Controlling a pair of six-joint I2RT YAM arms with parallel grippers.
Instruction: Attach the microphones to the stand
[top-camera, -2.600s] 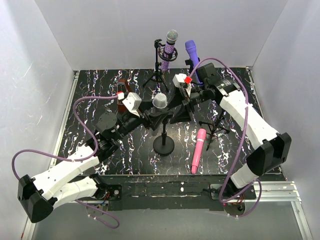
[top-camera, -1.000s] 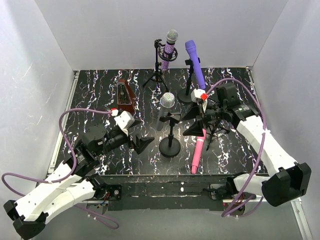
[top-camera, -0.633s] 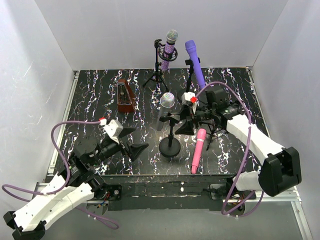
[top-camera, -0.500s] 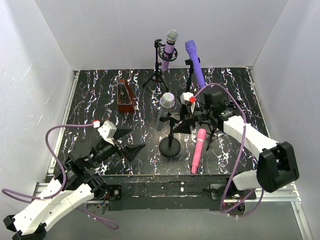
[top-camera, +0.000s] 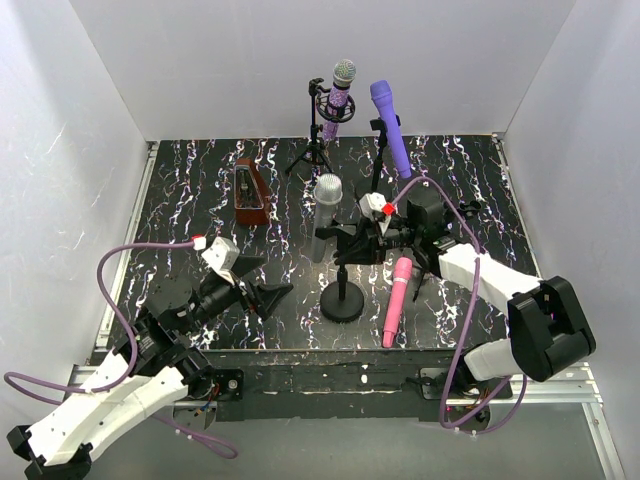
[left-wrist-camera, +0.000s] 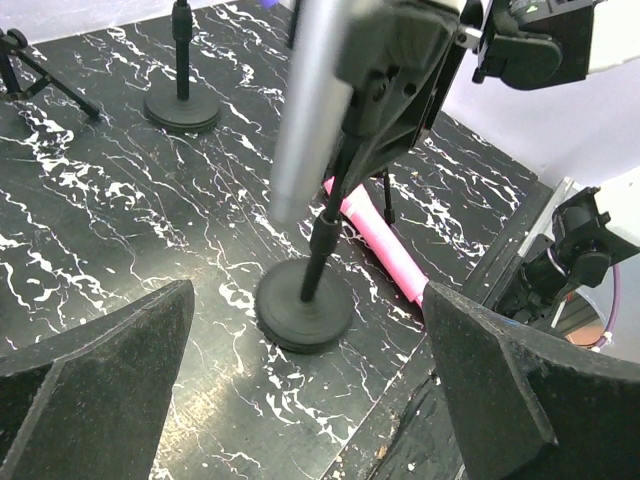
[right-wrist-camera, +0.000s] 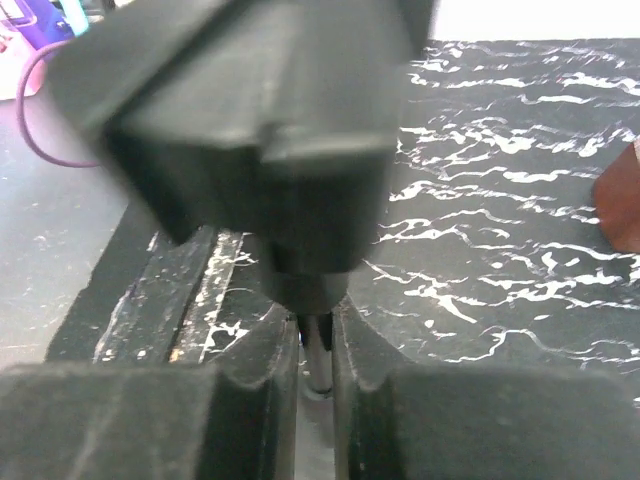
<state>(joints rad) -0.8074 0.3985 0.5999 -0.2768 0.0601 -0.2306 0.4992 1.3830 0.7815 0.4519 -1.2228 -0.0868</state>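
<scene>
1. Clamping the thin pole of the round-based stand (top-camera: 342, 301) just under its clip, my right gripper (right-wrist-camera: 318, 352) is closed tight on it.
2. The silver-grey microphone (top-camera: 326, 208) sits in that clip, nearly upright, mesh head up.
3. The pink microphone (top-camera: 396, 300) lies flat on the surface (top-camera: 190, 200), at 3 o'clock from the stand's base.
4. Towards 12 o'clock, the glittery purple microphone (top-camera: 340, 92) and the violet microphone (top-camera: 390, 128) each sit in a stand.
5. My left gripper (top-camera: 268, 279) hangs at 9 o'clock from the base, spread wide and empty.

Left arm (top-camera: 100, 418), right arm (top-camera: 476, 268): white shells, black joints, purple cables, red tabs.
</scene>
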